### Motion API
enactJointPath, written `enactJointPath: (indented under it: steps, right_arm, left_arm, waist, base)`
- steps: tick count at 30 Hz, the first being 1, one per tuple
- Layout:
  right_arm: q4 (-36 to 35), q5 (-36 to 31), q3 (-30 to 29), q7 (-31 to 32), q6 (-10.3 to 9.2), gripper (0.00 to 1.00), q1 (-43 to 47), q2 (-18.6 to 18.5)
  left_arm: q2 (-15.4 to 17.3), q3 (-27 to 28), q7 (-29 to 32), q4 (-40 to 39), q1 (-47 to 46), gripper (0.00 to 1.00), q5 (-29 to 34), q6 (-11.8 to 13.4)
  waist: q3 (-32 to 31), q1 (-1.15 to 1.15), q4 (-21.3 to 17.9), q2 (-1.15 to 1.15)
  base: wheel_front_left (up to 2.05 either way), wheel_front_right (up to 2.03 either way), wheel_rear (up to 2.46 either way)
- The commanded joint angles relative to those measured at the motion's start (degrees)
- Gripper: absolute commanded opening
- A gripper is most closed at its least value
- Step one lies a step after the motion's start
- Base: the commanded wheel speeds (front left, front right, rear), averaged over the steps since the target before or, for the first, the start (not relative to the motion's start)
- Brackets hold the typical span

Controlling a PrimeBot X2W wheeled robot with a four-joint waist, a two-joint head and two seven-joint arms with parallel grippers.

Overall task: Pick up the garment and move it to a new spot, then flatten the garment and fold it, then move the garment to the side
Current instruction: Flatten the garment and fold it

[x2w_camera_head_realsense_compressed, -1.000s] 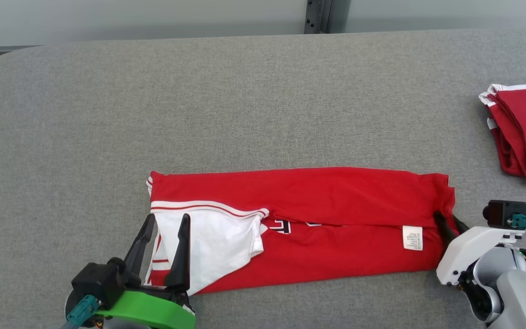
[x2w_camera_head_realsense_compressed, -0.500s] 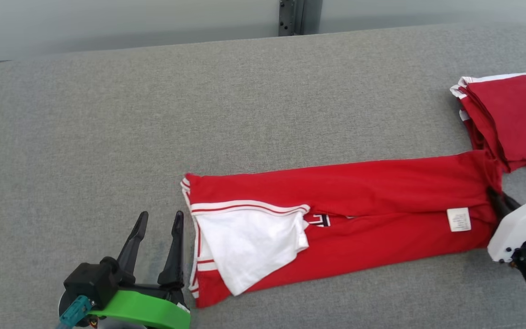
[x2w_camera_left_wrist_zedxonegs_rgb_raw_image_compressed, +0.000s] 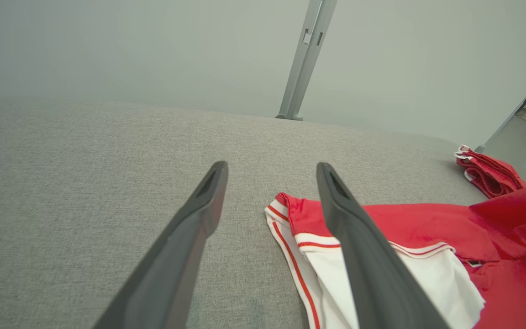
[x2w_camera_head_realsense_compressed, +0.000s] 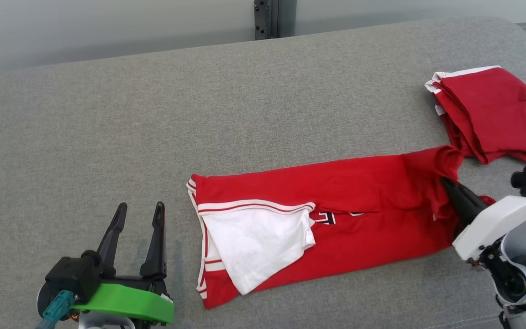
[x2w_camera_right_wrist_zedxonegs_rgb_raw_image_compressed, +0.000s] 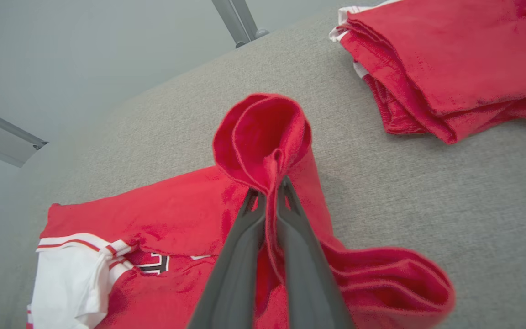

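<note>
Lifted now, garment [x2w_camera_head_realsense_compressed: 359,192] edge clamped in right gripper [x2w_camera_head_realsense_compressed: 446,183], left gripper [x2w_camera_head_realsense_compressed: 139,208] agape near hem, folded pile [x2w_camera_head_realsense_compressed: 486,109] close behind

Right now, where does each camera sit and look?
Head: up high, looking down at the grey table, the red garment, left claw and right claw.
Left wrist: behind the open left claw, facing across the table to the wall.
Right wrist: behind the right claw, pinching the garment.
Shared: every view shows the folded pile.
</note>
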Motion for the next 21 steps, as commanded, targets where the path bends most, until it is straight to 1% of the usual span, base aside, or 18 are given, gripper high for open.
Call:
enactJointPath:
  steps: [1, 6, 9, 13, 18, 21]
  right_arm:
    - [-2.1, 1.6, 1.2, 0.6, -0.02, 0.0, 1.0, 0.3]
    - [-8.2, 5.0, 7.4, 1.8, -0.02, 0.0, 2.0, 3.0]
    - [-9.5, 5.8, 11.1, 1.7, -0.02, 0.0, 1.8, 4.7]
    - [-7.9, 6.8, 14.6, 1.2, -0.02, 0.0, 0.7, 7.2]
    - [-3.9, 7.2, 17.5, -0.5, -0.02, 0.0, -2.0, 10.4]
    - [-1.2, 7.4, 19.3, -1.2, -0.02, 0.0, -4.0, 11.5]
  left_arm:
    - [0.4, 0.2, -0.4, 0.0, -0.9, 1.0, 0.6, 0.0]
    - [0.0, 0.3, -0.3, 0.4, -1.0, 1.0, 0.4, -0.2]
    - [-0.4, 0.2, -0.3, 0.7, -1.2, 1.0, 0.4, -0.4]
    - [-0.9, 0.2, -0.4, 1.1, -1.2, 1.0, 0.5, -0.5]
    - [-1.6, 0.3, -0.4, 1.7, -1.1, 1.0, 0.5, -1.2]
    - [-2.1, 0.2, -0.4, 2.0, -1.2, 1.0, 0.6, -1.6]
  waist:
    - [-0.2, 0.0, 0.4, 0.0]
    - [-0.6, 0.0, 2.4, 0.0]
    - [-1.0, 0.0, 4.2, 0.0]
    - [-1.5, 0.0, 6.7, 0.0]
    - [-1.9, 0.0, 9.3, 0.0]
    - [-2.1, 0.0, 10.4, 0.0]
  base:
    - [0.0, 0.0, 0.0]
    - [0.0, 0.0, 0.0]
    - [0.0, 0.0, 0.0]
    - [0.0, 0.0, 0.0]
    - [0.0, 0.0, 0.0]
    - [0.0, 0.0, 0.0]
